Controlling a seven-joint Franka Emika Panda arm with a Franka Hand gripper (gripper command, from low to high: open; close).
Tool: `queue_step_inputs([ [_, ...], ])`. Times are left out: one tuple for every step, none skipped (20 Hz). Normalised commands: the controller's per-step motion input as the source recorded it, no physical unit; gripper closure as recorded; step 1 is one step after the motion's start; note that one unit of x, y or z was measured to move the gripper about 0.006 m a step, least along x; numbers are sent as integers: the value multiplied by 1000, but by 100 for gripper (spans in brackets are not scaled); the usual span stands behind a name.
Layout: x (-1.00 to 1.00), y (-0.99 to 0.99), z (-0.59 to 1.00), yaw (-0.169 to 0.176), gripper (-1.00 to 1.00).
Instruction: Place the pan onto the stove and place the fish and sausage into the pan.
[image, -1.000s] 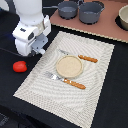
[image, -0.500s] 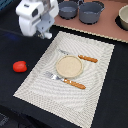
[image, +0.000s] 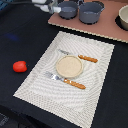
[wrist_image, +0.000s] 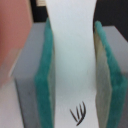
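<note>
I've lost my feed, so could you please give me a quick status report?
Gripper shut on fish, up by the pan on the stove. Sausage waiting beside placemat. Nothing blocking.

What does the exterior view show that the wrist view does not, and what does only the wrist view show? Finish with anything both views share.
Only the exterior view shows the stove with the pan and a grey pot on it, the sausage on the dark table, and the placemat with plate and cutlery. Only the wrist view shows the green finger pads. Both share the gripper, shut on the fish, barely visible in the exterior view.
</note>
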Motion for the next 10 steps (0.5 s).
queue_step_inputs([
  [391, 909, 103, -11, 100],
  [460, 857, 49, -13, 100],
  [531, 809, 11, -13, 100],
  [543, 794, 0, -14, 100],
  [551, 789, 0, -12, 100],
  [549, 794, 0, -9, 100],
  [549, 797, 0, -7, 100],
  [546, 780, 0, -9, 100],
  [549, 783, 0, -7, 100],
  [554, 786, 0, -6, 100],
])
